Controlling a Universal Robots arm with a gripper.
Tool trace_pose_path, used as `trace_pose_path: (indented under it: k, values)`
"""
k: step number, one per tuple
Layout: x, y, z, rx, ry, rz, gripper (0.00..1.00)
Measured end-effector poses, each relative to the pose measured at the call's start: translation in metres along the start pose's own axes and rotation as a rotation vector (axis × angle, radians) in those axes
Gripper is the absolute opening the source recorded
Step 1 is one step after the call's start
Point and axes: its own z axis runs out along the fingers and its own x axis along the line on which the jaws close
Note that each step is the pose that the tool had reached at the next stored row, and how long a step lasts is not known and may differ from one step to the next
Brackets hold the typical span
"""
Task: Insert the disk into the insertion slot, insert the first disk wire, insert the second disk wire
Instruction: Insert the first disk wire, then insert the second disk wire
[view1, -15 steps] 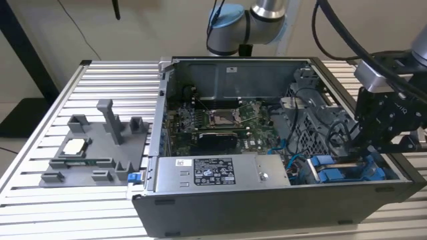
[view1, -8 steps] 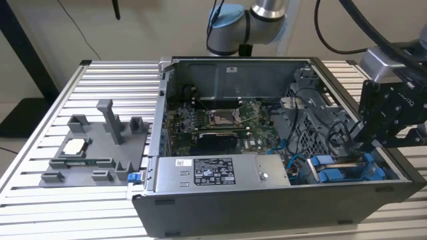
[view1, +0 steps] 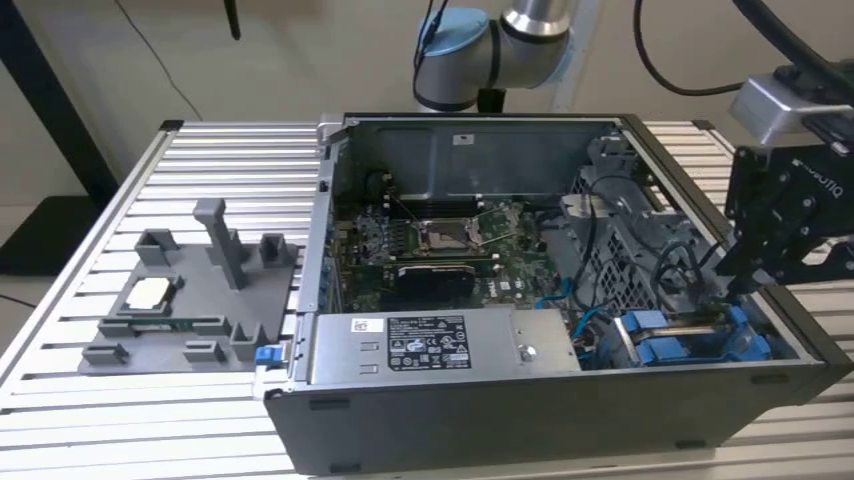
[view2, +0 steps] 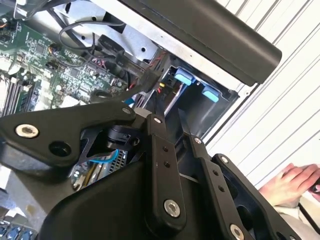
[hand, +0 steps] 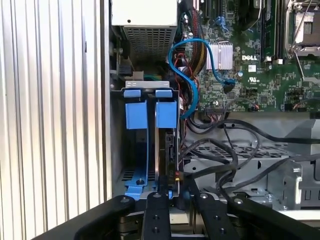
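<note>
An open computer case (view1: 534, 420) is set on the slatted surface (view1: 147, 410). The end effector (hand: 175, 195) is held at the insertion slot (hand: 140, 150) in the case's corner, at the exterior view's right; it is partly open. The disk (hand: 169, 155) is seen edge-on inside that slot, in its blue carrier. A white printed label is carried by the power supply box (view1: 427, 345), and white lettering is printed on the motherboard (hand: 250, 75).

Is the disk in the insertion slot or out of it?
In: the disk sits inside the insertion slot, its blue carrier beside the other blue carrier.
</note>
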Motion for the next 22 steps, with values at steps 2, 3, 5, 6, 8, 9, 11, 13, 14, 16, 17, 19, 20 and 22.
trace_pose_path:
  k: [2, 3, 5, 6, 8, 9, 11, 13, 14, 16, 17, 19, 20, 22]
  values:
    - [-0.0001, 0.0, -0.003, 0.0, 0.0, 0.0, 0.27]
    - [-0.0002, 0.0, -0.0044, 0.0, 0.0, 0.0, 0.27]
    - [-0.0003, 0.0001, -0.0075, 0.0, 0.0001, 0.0, 0.27]
    - [-0.0004, 0.0001, -0.009, 0.0, 0.0001, 0.0, 0.27]
    - [-0.0005, 0.0001, -0.0118, 0.0, 0.0, 0.0, 0.27]
    - [-0.0006, 0.0001, -0.0135, 0.0, 0.0, 0.0, 0.27]
    - [-0.0007, 0.0002, -0.0167, 0.0, 0.0, 0.0, 0.27]
    - [-0.0008, 0.0002, -0.0192, 0.0, -0.0001, 0.0, 0.27]
    - [-0.0008, 0.0002, -0.0192, 0.0, -0.0002, 0.0, 0.27]
    - [-0.0008, 0.0002, -0.0194, 0.0, -0.0003, 0.0, 0.27]
    - [-0.0009, 0.0002, -0.0196, 0.0, 0.0, 0.0, 0.27]
    - [-0.001, 0.0001, -0.0196, 0.0, 0.0001, 0.0, 0.27]
    - [-0.0014, -0.0001, -0.0198, 0.0, 0.0002, 0.0, 0.27]
    - [-0.0034, -0.0008, -0.0196, -0.0003, 0.0002, -0.001, 0.27]
